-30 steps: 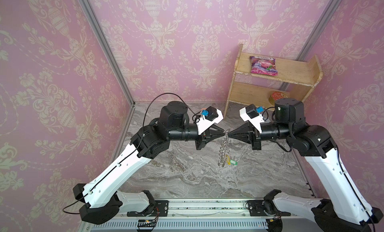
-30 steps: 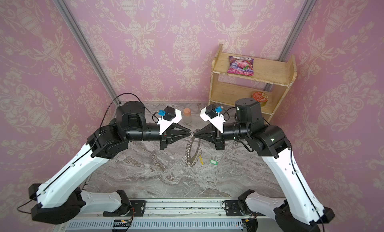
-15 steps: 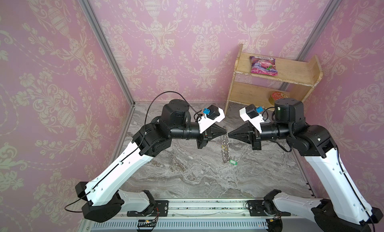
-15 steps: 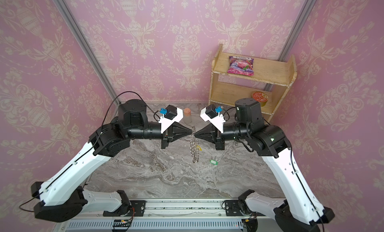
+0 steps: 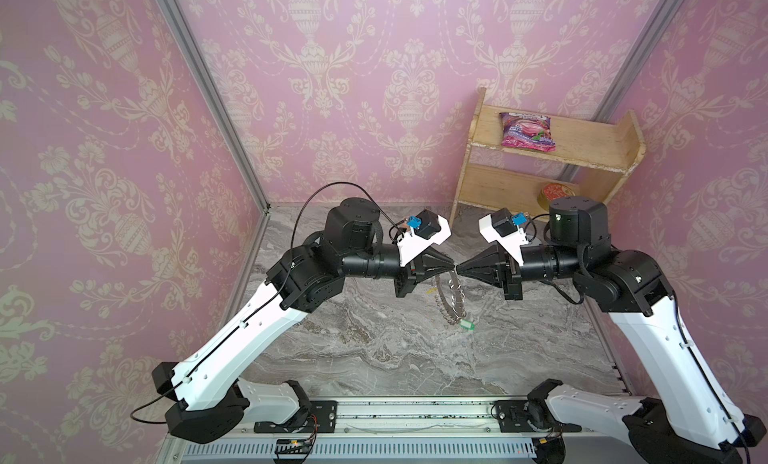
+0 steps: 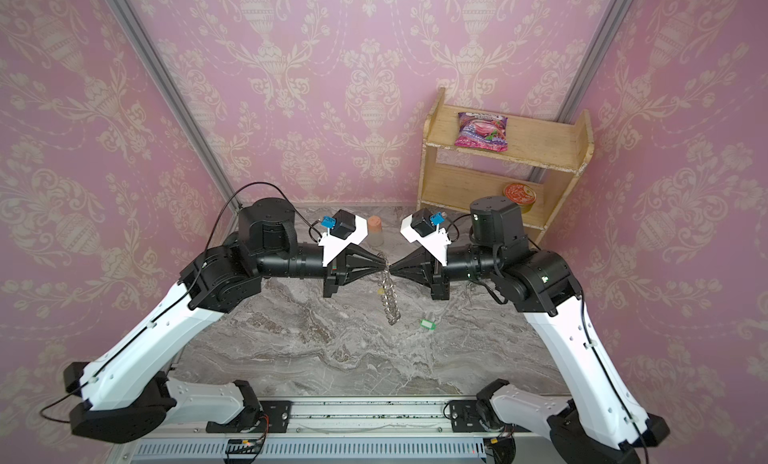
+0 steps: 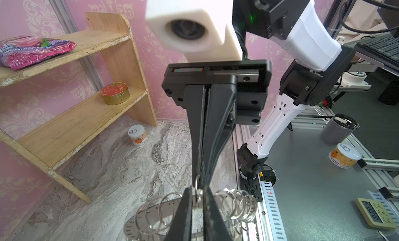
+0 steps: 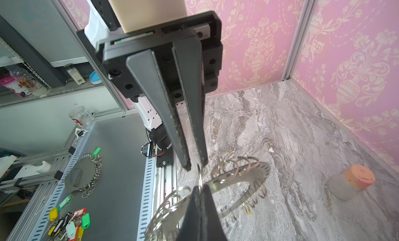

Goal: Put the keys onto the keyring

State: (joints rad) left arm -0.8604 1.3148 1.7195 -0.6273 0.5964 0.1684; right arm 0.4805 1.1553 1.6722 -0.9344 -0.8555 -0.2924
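Note:
Both arms meet tip to tip above the middle of the marble table. My right gripper is shut on one wire ring at the top of the keyring, a grey disc fringed with silver rings that hangs below the tips in both top views. My left gripper faces it with a narrow gap between its fingers, and the same wire ring stands in that gap. A yellow key hangs from a ring on the disc's lower rim. A green key lies on the table below the keyring.
A wooden shelf at the back right holds a snack bag and a red-lidded tin. An orange-lidded jar stands behind the grippers. A small can sits by the shelf foot. A spare ring disc lies outside the cell.
The hanging keyring has swung and turned a little under the tips. My left gripper moved in slightly toward the right one, its jaws narrowing and easing. The right arm has stayed put.

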